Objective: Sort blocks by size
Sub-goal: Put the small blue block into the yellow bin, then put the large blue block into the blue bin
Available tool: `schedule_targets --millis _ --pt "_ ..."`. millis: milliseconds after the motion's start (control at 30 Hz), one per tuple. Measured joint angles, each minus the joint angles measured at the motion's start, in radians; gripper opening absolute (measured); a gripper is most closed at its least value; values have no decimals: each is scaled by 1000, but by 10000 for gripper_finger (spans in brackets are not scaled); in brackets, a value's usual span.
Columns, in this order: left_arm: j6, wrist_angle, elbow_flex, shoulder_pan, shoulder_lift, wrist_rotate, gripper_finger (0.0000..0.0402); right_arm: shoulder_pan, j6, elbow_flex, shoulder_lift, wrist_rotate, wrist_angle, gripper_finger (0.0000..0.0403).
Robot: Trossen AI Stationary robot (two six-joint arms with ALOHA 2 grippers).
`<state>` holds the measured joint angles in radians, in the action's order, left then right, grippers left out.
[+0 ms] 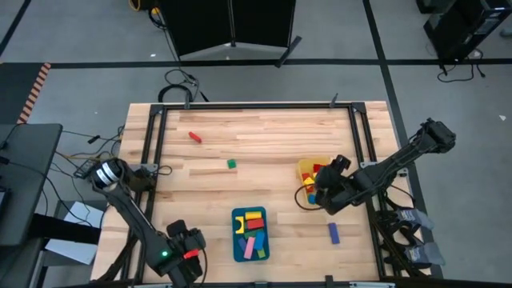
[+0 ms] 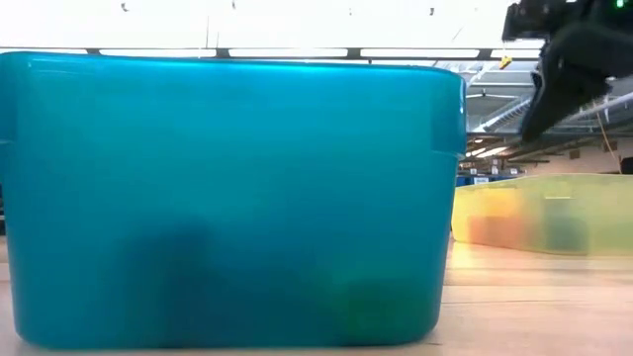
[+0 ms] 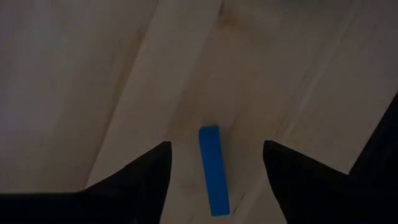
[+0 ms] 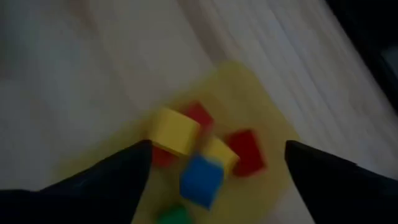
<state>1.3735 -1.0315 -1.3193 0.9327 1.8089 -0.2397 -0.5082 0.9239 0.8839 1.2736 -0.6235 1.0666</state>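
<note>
Tray (image 1: 237,240) at bottom centre of the high view, bars (image 1: 253,231) inside it. Square bin (image 1: 305,169) at right of centre, cubes (image 1: 318,170) in it. One bar (image 1: 334,233) lower right, between tray and table edge. Two loose blocks (image 1: 194,137) upper centre-left.

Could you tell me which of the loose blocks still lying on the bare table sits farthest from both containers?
The small red block, lying alone toward the table's far left. The small green cube sits nearer the middle, and the blue bar lies near the translucent yellow bin.

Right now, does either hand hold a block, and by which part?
Neither. The left hand is open above a blue bar; the right hand is open above the yellow bin.
</note>
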Motion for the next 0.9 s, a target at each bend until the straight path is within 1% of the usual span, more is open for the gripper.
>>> schedule_targets --millis 67,100,300,367,433,500,567,633,700,733,900 --pt "0 0 0 4 17 15 274 -13 -43 26 0 0 -65 389" --pt "0 -2 0 5 27 26 281 -21 -69 39 0 1 -101 387" --pt "-4 0 0 6 106 97 318 -66 -217 101 0 3 -330 341" --pt "-13 9 0 6 133 120 319 -83 -265 118 0 3 -392 329" --pt "-15 11 -2 4 161 145 309 -102 -312 138 0 2 -445 319" --pt "-34 30 -6 0 176 164 281 -121 -361 154 0 -3 -493 312" --pt "-50 54 -6 -4 188 174 234 -143 -407 167 0 -5 -543 305" --pt "-54 78 -5 -11 193 172 167 -165 -443 175 0 -7 -589 299" --pt "-55 97 -6 -19 194 173 86 -189 -461 177 0 -7 -620 292" --pt "-55 98 -5 -23 194 174 54 -200 -467 177 0 -7 -630 288" --pt "-98 100 -15 -48 196 149 59 -264 -441 177 0 -5 -623 271"
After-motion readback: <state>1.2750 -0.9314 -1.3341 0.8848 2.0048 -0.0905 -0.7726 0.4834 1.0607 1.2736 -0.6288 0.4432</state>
